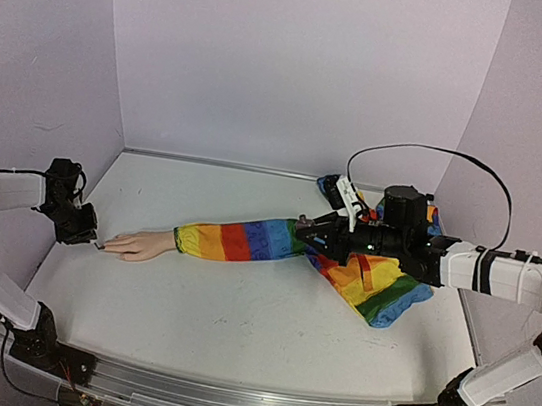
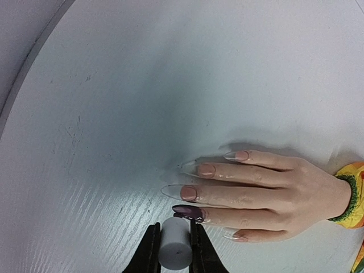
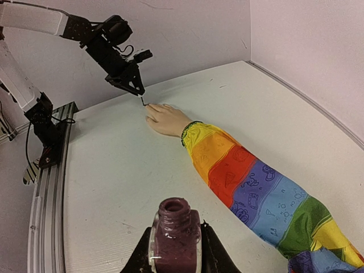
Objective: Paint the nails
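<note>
Left wrist view alone shows a dark nail (image 2: 189, 211) by the grey cylindrical cap (image 2: 174, 256) the left pincer (image 2: 174, 227) clenches; right pincer (image 3: 175, 253) grasps an open purple-polish glass bottle (image 3: 175, 230).

1. The left wrist view's bottom edge cuts off the left gripper (image 2: 174, 233); we see only finger ends pressed against a pale cylinder (image 2: 174, 253), its near end just inside the frame.
2. Just ahead of those fingertips lie the nails (image 2: 206, 169); the cylinder hides its own far end, so we cannot tell whether anything touches the dark one.
3. To that gripper's right, the frame edge cuts the sleeve (image 2: 354, 196).
4. In the right wrist view the right gripper (image 3: 175, 250) and the polish bottle (image 3: 174, 227) clamped in it run off the bottom edge.
5. From above, we cannot make out the bottle at that gripper's tip, and the nails are too small to tell.
</note>
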You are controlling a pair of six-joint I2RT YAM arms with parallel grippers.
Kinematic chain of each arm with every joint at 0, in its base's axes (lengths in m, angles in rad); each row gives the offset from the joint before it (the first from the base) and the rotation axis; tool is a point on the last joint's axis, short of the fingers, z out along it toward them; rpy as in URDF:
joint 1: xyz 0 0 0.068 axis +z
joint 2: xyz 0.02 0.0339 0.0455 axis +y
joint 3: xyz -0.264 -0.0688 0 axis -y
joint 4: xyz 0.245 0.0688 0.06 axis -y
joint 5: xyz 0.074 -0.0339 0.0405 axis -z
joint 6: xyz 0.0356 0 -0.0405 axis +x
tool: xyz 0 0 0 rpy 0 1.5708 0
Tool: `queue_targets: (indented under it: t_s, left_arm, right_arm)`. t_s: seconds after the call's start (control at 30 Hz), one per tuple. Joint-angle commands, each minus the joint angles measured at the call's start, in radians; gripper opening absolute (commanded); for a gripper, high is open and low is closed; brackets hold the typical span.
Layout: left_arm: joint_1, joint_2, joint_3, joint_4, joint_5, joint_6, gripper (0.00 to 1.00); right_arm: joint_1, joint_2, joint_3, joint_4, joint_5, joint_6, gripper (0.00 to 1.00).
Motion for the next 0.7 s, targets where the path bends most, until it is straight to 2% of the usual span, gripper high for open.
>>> queue_targets:
  t_s: [0.0,0.17,0.37,0.53,0.67]
  left_arm:
    - [0.004,0.004,0.02,0.037,-0.036,0.012,0.0]
    - [0.003,-0.048,0.014,0.02,-0.058,-0.003,0.0]
    - [0.004,-0.205,0.012,-0.032,-0.026,-0.041,0.0]
    - [-0.018,-0.351,0.032,-0.074,0.087,-0.046,0.0]
    - [-0.109,-0.438,0.046,-0.072,0.158,-0.045,0.0]
  right_arm:
    - [-0.003,-0.013,0.032,0.054,-0.023,0.008,0.0]
    - [-0.003,-0.015,0.033,0.054,-0.024,0.013,0.0]
    - [-0.003,-0.031,0.035,0.056,-0.001,0.029,0.0]
    - [-0.003,-0.062,0.027,0.07,0.05,0.078,0.0]
    - [-0.003,-0.086,0.002,0.111,0.091,0.133,0.0]
